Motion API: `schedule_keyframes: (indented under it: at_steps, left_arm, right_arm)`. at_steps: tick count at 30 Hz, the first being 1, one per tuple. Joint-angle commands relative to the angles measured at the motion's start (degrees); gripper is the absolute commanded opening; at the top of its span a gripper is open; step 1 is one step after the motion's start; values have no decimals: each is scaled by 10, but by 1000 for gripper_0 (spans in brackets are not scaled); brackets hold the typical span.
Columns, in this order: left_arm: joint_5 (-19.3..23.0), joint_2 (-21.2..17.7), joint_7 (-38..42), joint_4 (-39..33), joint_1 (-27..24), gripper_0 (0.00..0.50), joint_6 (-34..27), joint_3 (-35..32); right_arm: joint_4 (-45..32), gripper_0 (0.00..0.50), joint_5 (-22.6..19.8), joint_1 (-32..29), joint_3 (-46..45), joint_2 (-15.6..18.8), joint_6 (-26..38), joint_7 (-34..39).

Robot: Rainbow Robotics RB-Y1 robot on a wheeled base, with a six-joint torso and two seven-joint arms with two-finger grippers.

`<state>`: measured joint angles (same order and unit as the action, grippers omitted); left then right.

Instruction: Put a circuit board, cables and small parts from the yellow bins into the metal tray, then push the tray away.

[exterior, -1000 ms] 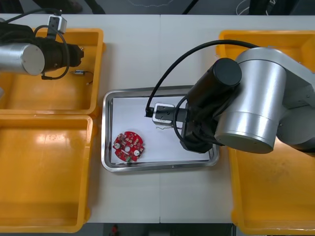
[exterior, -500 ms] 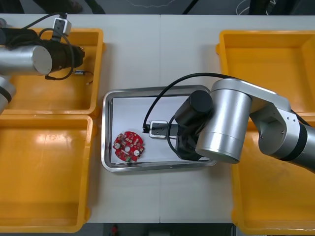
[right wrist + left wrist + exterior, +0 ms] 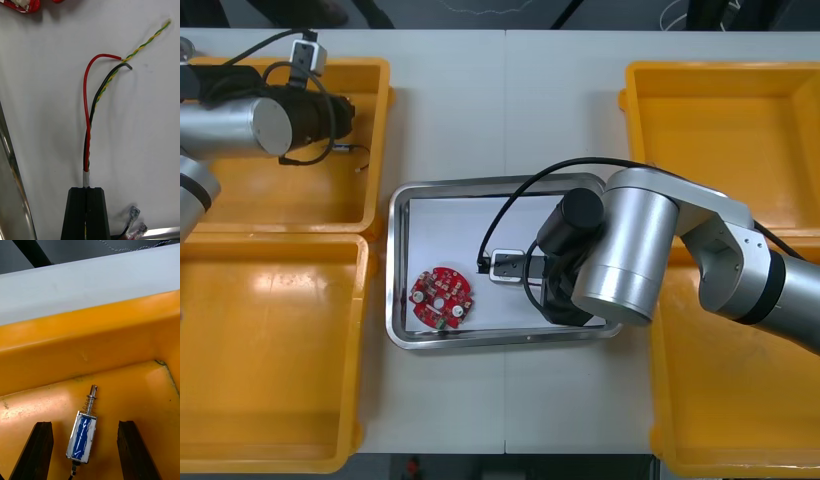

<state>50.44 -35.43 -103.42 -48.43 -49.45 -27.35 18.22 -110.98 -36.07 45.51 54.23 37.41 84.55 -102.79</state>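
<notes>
My right gripper (image 3: 88,193) is shut on a red and yellow cable (image 3: 88,112) with a black strand, whose free end lies on the white floor of the metal tray (image 3: 396,270). In the front view the right arm (image 3: 620,255) covers the tray's right half. A round red circuit board (image 3: 442,296) lies in the tray's near left part, and its edge (image 3: 22,4) shows beyond the cable's end. My left gripper (image 3: 84,423) is open in the far left yellow bin (image 3: 375,120), its fingers on either side of a small metal part (image 3: 83,433) with a blue body, also seen from above (image 3: 343,149).
A second yellow bin (image 3: 270,350) sits near left, and two more (image 3: 720,120) (image 3: 740,400) stand at the right. The tray rim (image 3: 11,168) runs close beside my right fingers. Small crimped cable ends (image 3: 133,215) lie by the rim. Bare table stretches beyond the tray.
The right arm has moved lower, carrying the cable down onto the tray floor. The left arm has shifted slightly toward the small metal part.
</notes>
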Motion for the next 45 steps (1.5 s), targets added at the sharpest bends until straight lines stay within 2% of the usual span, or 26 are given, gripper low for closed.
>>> schedule_keyframes:
  at_steps: [1, 3, 4, 5, 6, 7, 8, 14, 20, 23, 31, 32, 36, 41, 45]
  left_arm:
    - [13, 5, -62, 9, -28, 500, 9, 15]
    - [17, 4, -64, 11, -28, 500, 9, 16]
    - [19, 5, -64, 11, -28, 500, 9, 17]
    - [20, 4, -64, 11, -27, 491, 9, 17]
    - [22, 5, -64, 12, -28, 308, 9, 18]
    - [24, 5, -65, 14, -28, 41, 9, 18]
    - [25, 5, -66, 15, -28, 3, 9, 18]
    - [34, -5, -67, 11, -28, 0, -24, 16]
    - [50, -25, -67, -13, -28, 0, -101, -6]
    - [48, -44, -64, -38, -28, 0, -154, -19]
    - [43, -71, -58, -80, -27, 1, -278, -75]
    - [43, -71, -58, -80, -27, 1, -278, -75]
    - [7, -72, -49, -117, -27, 0, -356, -110]
    - [-5, -72, -39, -144, -25, 0, -405, -126]
    - [-15, -76, -27, -199, -3, 1, -441, -149]
  right_arm:
    - [-4, 0, -1, 11, 11, -14, -7, -15]
    - [-4, 7, 0, 11, 11, -14, -7, -14]
    - [-4, 72, 0, 11, 11, -14, -7, -12]
    - [-4, 167, 0, 10, 11, -14, -7, -12]
    - [-5, 354, 0, 11, 11, -14, -6, -11]
    - [-4, 489, 0, 11, 10, -14, -6, -10]
    - [-4, 500, 0, 11, 10, -14, -6, -10]
    - [-6, 500, 3, 11, 7, -13, -6, -9]
    - [-20, 500, -12, 11, -24, -15, 15, -7]
    - [-36, 500, -35, 11, -64, -19, 56, -6]
    - [-71, 500, -57, 11, -163, -42, 178, 5]
    - [-71, 500, -57, 11, -163, -42, 178, 5]
    - [-104, 500, -59, 10, -222, -50, 254, 15]
    - [-138, 500, -58, -5, -276, -52, 254, 28]
    - [-168, 500, -58, -23, -316, -48, 254, 67]
